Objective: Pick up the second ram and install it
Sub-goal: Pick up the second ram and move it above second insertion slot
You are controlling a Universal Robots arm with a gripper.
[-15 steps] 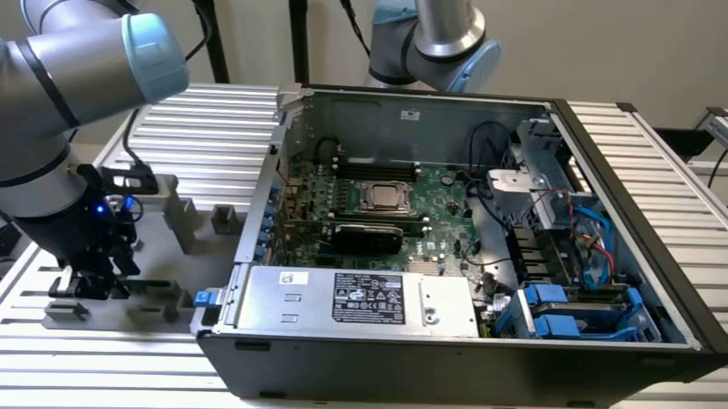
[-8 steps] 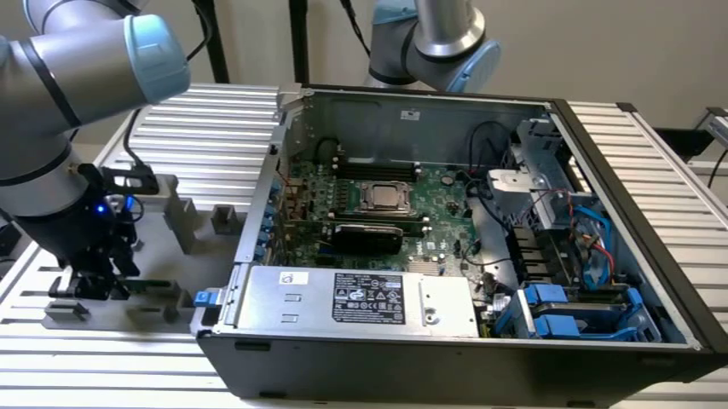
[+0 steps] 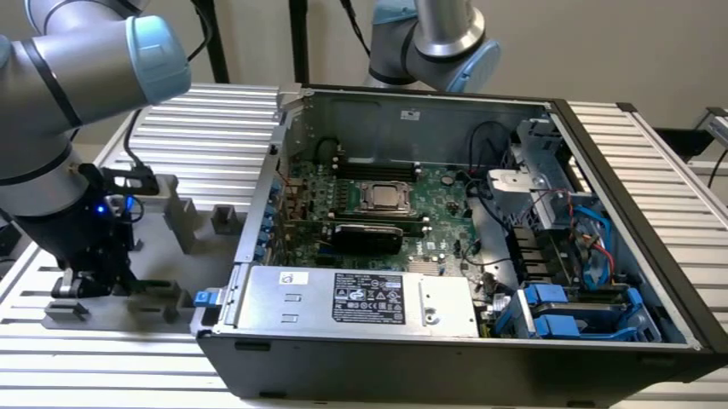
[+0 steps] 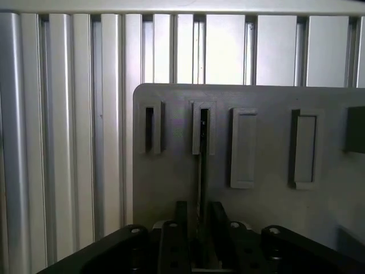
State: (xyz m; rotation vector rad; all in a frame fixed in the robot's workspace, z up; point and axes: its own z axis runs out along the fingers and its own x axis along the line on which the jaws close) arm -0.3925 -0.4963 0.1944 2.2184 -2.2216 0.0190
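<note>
End effector (image 4: pixel 201 217) straddles one ram (image 4: pixel 203 171) (edge-on) among four grey holder blocks (image 4: pixel 244 148).

Silver-grey arm (image 3: pixel 51 94) with pale blue joint caps (image 3: pixel 159 53), black cable (image 3: pixel 131 141), black wrist housing (image 3: pixel 85 234).

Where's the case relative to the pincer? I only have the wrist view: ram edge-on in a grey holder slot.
Observer: The open computer case sits to the exterior view's right of the pincer, beside the grey holder blocks.
Operator: Board accessible?
Observer: Yes, the motherboard lies exposed inside.
Operator: Anything else around?
Observer: Another arm stands behind the case.
</note>
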